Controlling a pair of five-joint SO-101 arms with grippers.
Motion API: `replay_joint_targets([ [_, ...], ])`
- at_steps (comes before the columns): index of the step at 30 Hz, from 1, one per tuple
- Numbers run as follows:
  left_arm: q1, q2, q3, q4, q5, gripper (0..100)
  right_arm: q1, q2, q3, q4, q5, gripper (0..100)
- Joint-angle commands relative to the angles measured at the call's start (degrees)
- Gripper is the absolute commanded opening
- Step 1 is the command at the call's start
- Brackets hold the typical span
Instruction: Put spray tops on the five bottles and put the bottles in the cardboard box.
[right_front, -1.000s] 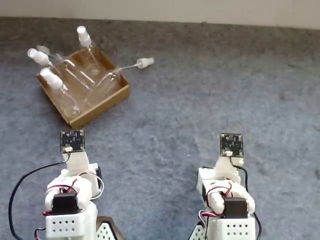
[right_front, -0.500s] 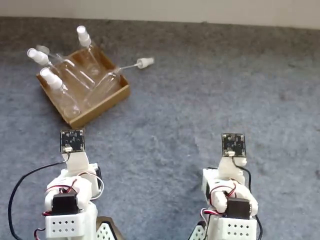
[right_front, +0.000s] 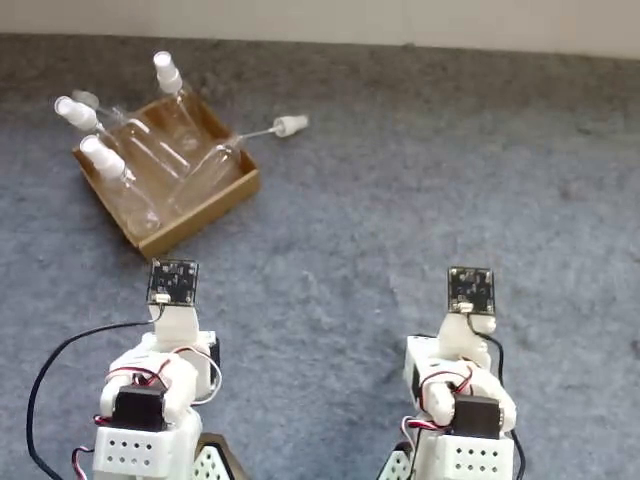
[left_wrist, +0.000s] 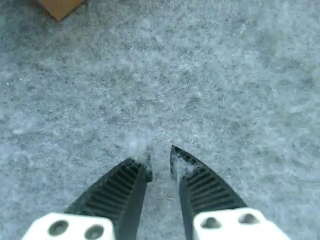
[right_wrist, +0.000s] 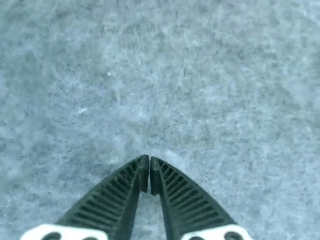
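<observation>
High view, with the left arm (right_front: 165, 345) newly swung inward over the grey carpeted tabletop (right_front: 420, 180): clear plastic bottles (right_front: 150, 155) lay in the brown cardboard box (right_front: 213, 207) at its far-left corner, one white spray top (right_front: 291, 125) seemingly unseated and the task thus unfinished, left gripper (left_wrist: 160, 162) slightly parted, right gripper (right_wrist: 149, 172) closed, both empty.

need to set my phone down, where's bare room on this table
The carpet right of the spray top beside the cardboard box is bare, as is the strip between box and arms. Crowded at the box: bottles stick out over its rim.
</observation>
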Motion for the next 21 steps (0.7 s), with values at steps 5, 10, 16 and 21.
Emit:
replay_joint_targets([
  [5,-2.07,-0.40,1.19,0.18,0.26,0,0.84,-0.31,9.80,0.04,-0.26,0.4],
  [10,-2.07,-0.40,1.19,0.18,0.26,0,0.84,-0.31,9.80,0.04,-0.26,0.4],
  [16,-2.51,-0.40,1.19,0.18,0.26,0,1.10,-0.31,9.80,0.04,-0.35,0.4],
  [21,-2.51,-0.40,1.19,0.18,0.26,0,1.10,-0.31,9.80,0.04,-0.35,0.4],
])
